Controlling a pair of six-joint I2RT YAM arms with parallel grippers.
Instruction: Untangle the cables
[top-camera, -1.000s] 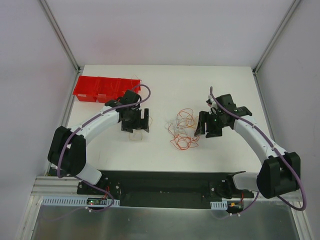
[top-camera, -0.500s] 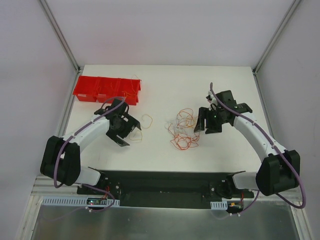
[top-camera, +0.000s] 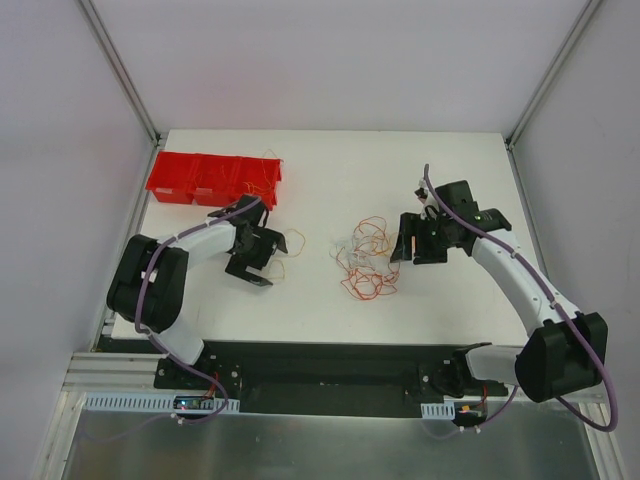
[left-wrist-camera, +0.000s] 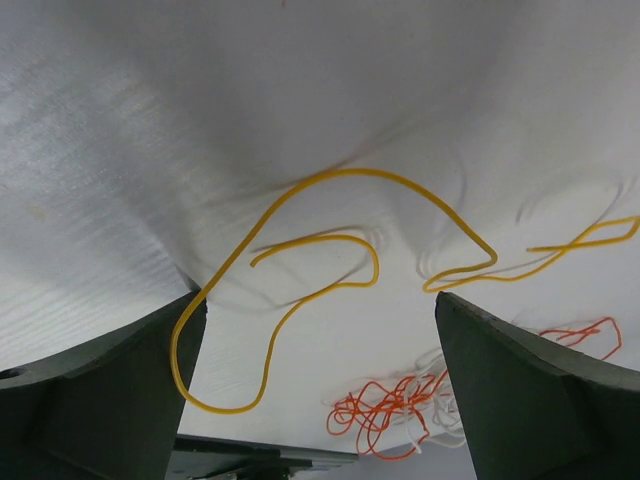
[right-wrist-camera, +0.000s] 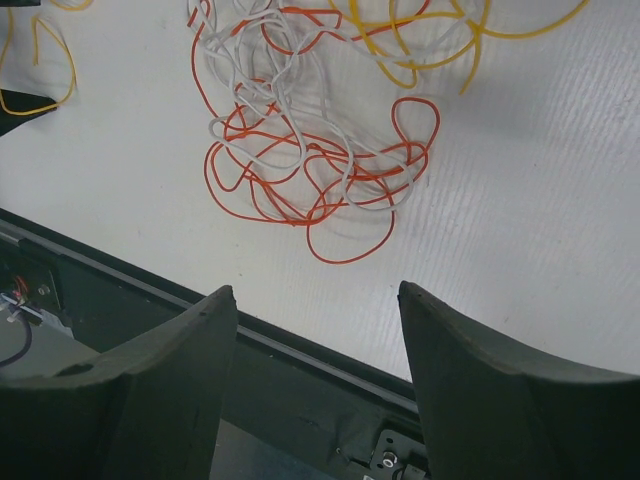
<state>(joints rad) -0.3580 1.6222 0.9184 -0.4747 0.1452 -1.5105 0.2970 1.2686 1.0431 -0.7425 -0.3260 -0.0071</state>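
The cables form a tangle (top-camera: 365, 262) of orange, white and yellow loops in the middle of the table, also seen in the right wrist view (right-wrist-camera: 300, 150). One yellow cable (top-camera: 290, 240) lies apart to its left, spread in loose curves in the left wrist view (left-wrist-camera: 330, 240). My left gripper (top-camera: 262, 257) is open and empty just left of that cable, which passes in front of its left finger (left-wrist-camera: 100, 390) without being held. My right gripper (top-camera: 408, 243) is open and empty, right of the tangle and above the table (right-wrist-camera: 315, 290).
Red bins (top-camera: 200, 180) stand at the back left, with thin yellow wire (top-camera: 262, 170) at their right end. The table's black front rail (right-wrist-camera: 150, 310) runs below the tangle. One end of the loose yellow cable (left-wrist-camera: 570, 245) lies toward the tangle.
My left gripper moved down toward the yellow cable on the table and turned. My right gripper shifted slightly back.
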